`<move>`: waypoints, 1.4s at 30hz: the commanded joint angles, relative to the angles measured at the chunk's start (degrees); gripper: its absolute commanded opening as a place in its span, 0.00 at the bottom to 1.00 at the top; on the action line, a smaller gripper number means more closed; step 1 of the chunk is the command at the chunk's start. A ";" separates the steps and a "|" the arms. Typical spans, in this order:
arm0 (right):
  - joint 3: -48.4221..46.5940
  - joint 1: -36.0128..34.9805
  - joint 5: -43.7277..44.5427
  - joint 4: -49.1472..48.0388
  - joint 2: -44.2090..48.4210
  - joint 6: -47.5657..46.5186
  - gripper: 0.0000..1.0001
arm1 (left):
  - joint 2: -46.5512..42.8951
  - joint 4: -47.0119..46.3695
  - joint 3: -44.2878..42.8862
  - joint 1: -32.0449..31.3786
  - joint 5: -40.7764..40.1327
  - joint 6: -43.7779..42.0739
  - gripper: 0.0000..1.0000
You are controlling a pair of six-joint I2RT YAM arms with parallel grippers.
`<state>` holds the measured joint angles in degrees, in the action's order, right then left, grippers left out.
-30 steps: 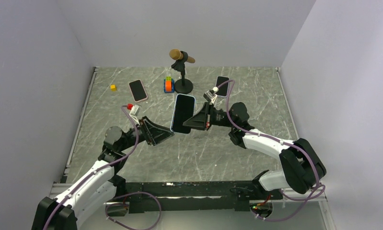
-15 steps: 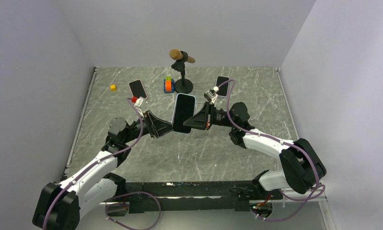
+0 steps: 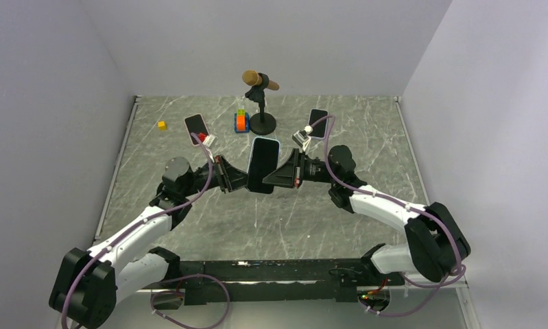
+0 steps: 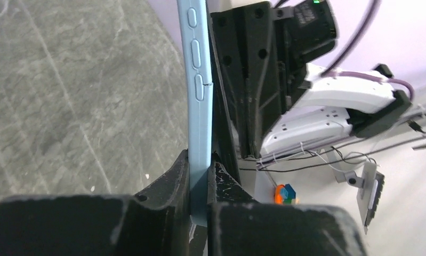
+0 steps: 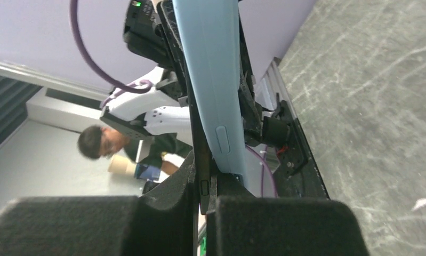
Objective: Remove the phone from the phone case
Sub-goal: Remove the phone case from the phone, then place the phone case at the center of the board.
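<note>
Phone (image 3: pixel 262 164) in its blue case (image 4: pixel 195 80), held off the table (image 3: pixel 367 130), just on the near side of the mic stand (image 3: pixel 261 110). Screen faces up toward the top camera. The case is not off yet.

Change: a second ago the left gripper (image 3: pixel 242 179) hung open and apart, nearer and left of the mic stand than the phone. Half a second ago it had reached the phone's left long edge. Now it is on that edge. The left arm has swung in and stretched; the phone itself has barely shifted.

Jaws, left: the wrist view shows the case's blue side wall, buttons visible, running down between the fingers (image 4: pixel 176 176) and pinched there. No gap on either side.

Jaws, right: right gripper (image 5: pixel 202 181) is pinched on the opposite long edge, side nearer the stand's right. Only a dark strip enters between the pads; the blue wall stays outside them. They seem to bite the phone alone, not phone and case together.

Reading: the hand-in is done and both arms now hold one object from opposite edges. Likely next is a peel, one side gripping the case lip while the other keeps the phone. Risk: if both pinch case and phone alike, pulling apart will only drag or flex it.
</note>
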<state>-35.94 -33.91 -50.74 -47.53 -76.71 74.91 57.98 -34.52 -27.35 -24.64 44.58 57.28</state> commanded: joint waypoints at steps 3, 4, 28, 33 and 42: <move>-3.71 -0.84 1.23 20.83 5.29 -15.19 0.00 | -9.05 21.07 -2.77 -0.65 -22.77 -3.67 0.00; -3.90 -0.92 1.20 22.09 5.56 -16.11 0.00 | -11.46 22.66 -1.27 -0.64 -28.20 -2.90 0.00; -5.06 12.15 27.18 55.32 16.96 -30.70 0.00 | -9.20 6.03 24.49 -34.44 -50.17 13.64 0.00; -3.25 13.55 28.77 54.74 18.26 -28.79 0.00 | -9.27 4.62 27.26 -38.38 -58.31 18.77 0.00; 3.96 16.02 38.65 52.07 22.97 -19.80 0.00 | 0.49 2.66 26.64 -42.19 -62.36 29.41 0.00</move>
<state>-34.44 -19.70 -16.97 11.03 -56.03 49.43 55.20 -27.27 -0.60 -65.71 -14.24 79.79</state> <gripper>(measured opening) 0.079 0.139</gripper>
